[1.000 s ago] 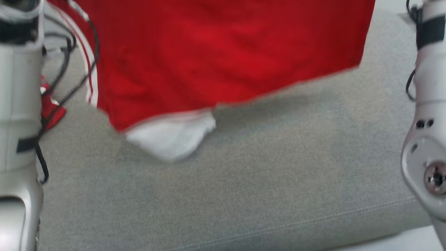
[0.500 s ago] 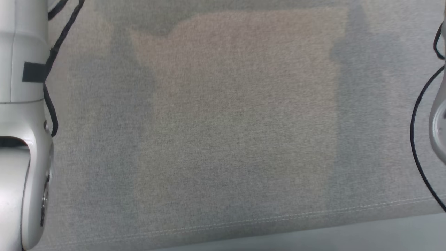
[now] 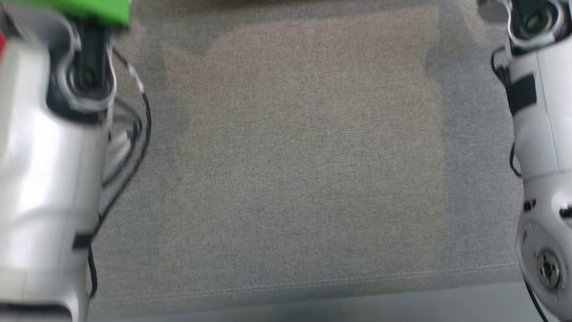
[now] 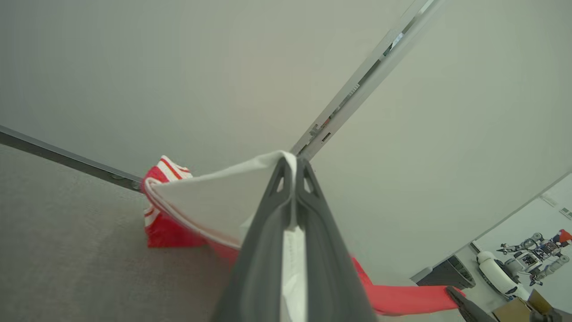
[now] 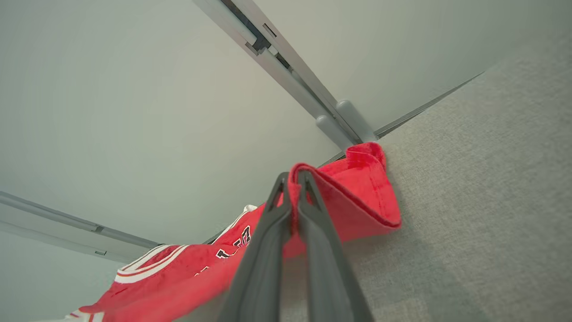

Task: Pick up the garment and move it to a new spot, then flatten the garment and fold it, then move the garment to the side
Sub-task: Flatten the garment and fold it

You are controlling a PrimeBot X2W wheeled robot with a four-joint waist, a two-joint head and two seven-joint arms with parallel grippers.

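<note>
Between the two grippers the garment (image 4: 196, 201) hangs stretched, lifted in front of a pale wall. It is a red jersey with white-and-red striped trim and black lettering, partly readable in the right wrist view. A white inner face or panel shows at the left end.

Left gripper (image 4: 292, 163): centre of the left wrist view, fingers clenched on the white edge, with cloth pinched between them and running down the gap. Red fabric trails to the lower right of that frame, and a bunched striped part sits at middle left by the grey surface edge.

Right gripper (image 5: 292, 179): centre of the right wrist view, fingers pinched tight on a folded red hem corner (image 5: 357, 192). The rest of the jersey sags to the lower left of the frame. Cannot tell if the corner touches the grey cloth beside it.

Head view: grey fabric-covered table (image 3: 304, 156) with a stitched seam along the bottom. Left forearm (image 3: 40, 170) with black cables at the left edge, right forearm (image 3: 540, 147) at the right edge. A blurred green part (image 3: 89, 11) sits at upper left.

Versus one second ago: red cloth with a white flap then covered the top of the head view. That area is now bare grey with a faint warm-toned rectangle. Both forearms sit differently in the frame, with wrist joints at the upper corners, and the green part is new.
</note>
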